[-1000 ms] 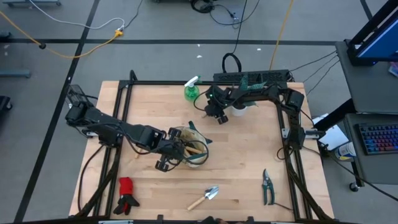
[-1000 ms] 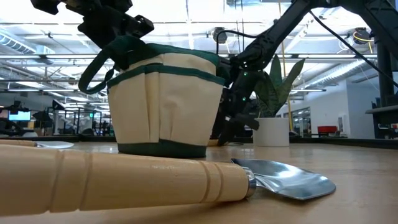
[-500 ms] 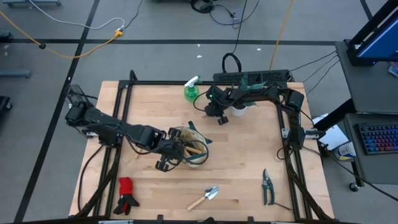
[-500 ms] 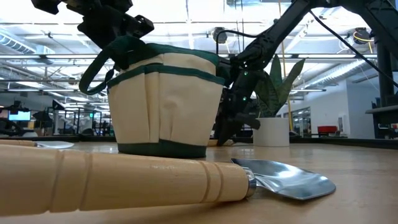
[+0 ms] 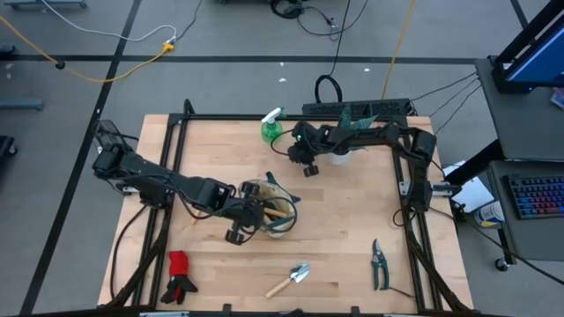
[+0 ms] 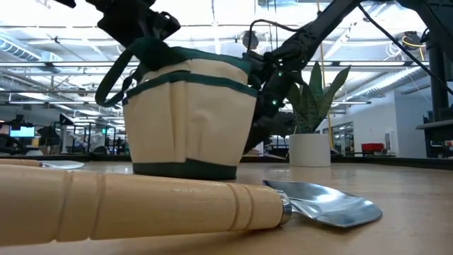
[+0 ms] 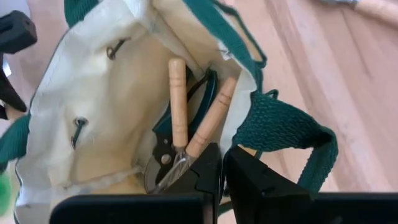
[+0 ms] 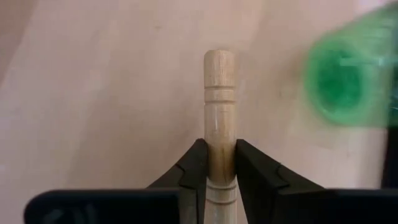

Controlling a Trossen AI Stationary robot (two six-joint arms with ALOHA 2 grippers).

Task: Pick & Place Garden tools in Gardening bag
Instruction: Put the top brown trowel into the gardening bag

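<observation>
Wooden-handled tool (image 8: 219, 106): clamped by its handle between the closed fingers of the right gripper (image 8: 217, 152), handle end sticking out well past the fingertips, metal end hidden behind the wrist (so which tool it is, cannot tell). Held above the far middle of the table (image 5: 352, 229), just right of the green spray bottle (image 5: 270, 129) and just left of the white plant pot (image 5: 339, 158).

Gardening bag (image 5: 269, 216): nearer and a little left of that gripper, apart from it, mouth upward, with two wooden handles (image 7: 177, 93) and a dark-handled tool inside already. Left gripper (image 5: 236, 231) at the bag's near-left rim, fingers shut, apparently pinching the green loop handle (image 7: 280, 124) to hold the mouth open.

To do the carry well, judging from here: lift clear of the spray bottle before swinging toward the near side. Come over the bag's open mouth from the far right, away from the left gripper. Tip the handle so the tool drops lengthwise beside the ones inside. Release only once the lower end is below the rim; otherwise likely to catch on the strap or topple the soft bag.

Left on the table at the near side: trowel (image 5: 291, 280), pruning shears (image 5: 379, 262), gloves (image 5: 181, 275).
</observation>
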